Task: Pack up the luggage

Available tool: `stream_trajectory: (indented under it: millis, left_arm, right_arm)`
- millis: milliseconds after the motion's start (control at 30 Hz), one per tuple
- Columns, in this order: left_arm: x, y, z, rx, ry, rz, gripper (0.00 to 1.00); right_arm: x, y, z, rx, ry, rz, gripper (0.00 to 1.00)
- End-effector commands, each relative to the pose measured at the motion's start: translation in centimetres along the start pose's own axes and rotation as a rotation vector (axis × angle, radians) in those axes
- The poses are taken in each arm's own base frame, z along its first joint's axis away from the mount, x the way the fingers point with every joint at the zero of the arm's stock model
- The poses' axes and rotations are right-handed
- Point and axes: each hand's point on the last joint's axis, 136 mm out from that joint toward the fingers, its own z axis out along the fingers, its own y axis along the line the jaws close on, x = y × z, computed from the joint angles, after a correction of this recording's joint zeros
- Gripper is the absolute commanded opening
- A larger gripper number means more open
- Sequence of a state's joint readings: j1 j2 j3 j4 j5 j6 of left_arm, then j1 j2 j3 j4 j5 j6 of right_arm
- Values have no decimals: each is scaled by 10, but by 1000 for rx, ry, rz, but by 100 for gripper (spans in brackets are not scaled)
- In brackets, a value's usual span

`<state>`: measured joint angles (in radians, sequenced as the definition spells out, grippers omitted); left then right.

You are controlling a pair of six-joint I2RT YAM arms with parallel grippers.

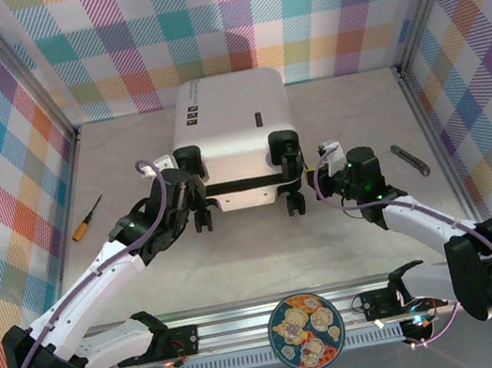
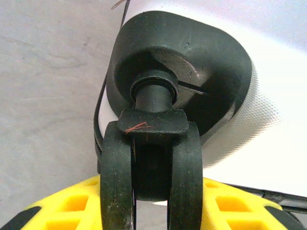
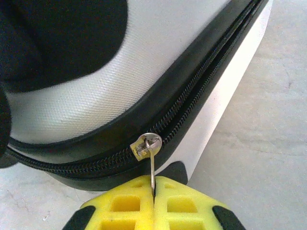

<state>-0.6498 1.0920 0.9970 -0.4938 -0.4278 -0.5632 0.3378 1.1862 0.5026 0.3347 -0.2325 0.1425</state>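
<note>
The suitcase (image 1: 234, 115) lies flat and partly unzipped in the upper centre of the overhead view, on a pale, stone-like tabletop (image 1: 241, 261). It is a rounded-corner box of white hard plastic. Up close the shell has a fine woven-looking grain. A black fabric band with a toothed zipper (image 3: 211, 72) runs round its edge. Its long axis runs from the top of the frame to the bottom, and the wheeled end points down towards the arm bases.

The left gripper (image 2: 151, 211) has its jaws partly spread, with its yellow waffle-patterned fingers (image 2: 72, 206) pinching a matt black double wheel (image 2: 151, 167). This wheel hangs from a stubby post in a domed black housing at the suitcase's lower left corner. The right gripper (image 3: 153, 196) has its yellow pads pressed together on the thin silver metal zipper pull (image 3: 148, 148) near the lower right corner.

An orange-handled screwdriver (image 1: 87, 218) lies at the left and a slim grey tool (image 1: 411, 160) at the right. A round patterned plate (image 1: 306, 331) sits bottom centre.
</note>
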Motion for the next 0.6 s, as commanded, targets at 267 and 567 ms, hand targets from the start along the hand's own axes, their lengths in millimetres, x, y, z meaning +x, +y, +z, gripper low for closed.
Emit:
stream_trajectory:
  millis: [267, 567]
  left_arm:
    - [-42, 9, -17, -69, -92, 72, 8]
    - [-40, 7, -27, -31, -69, 77, 33]
  right_arm:
    - [1, 52, 8, -70, -48, -154, 0]
    - [17, 59, 11, -94, -16, -164, 0]
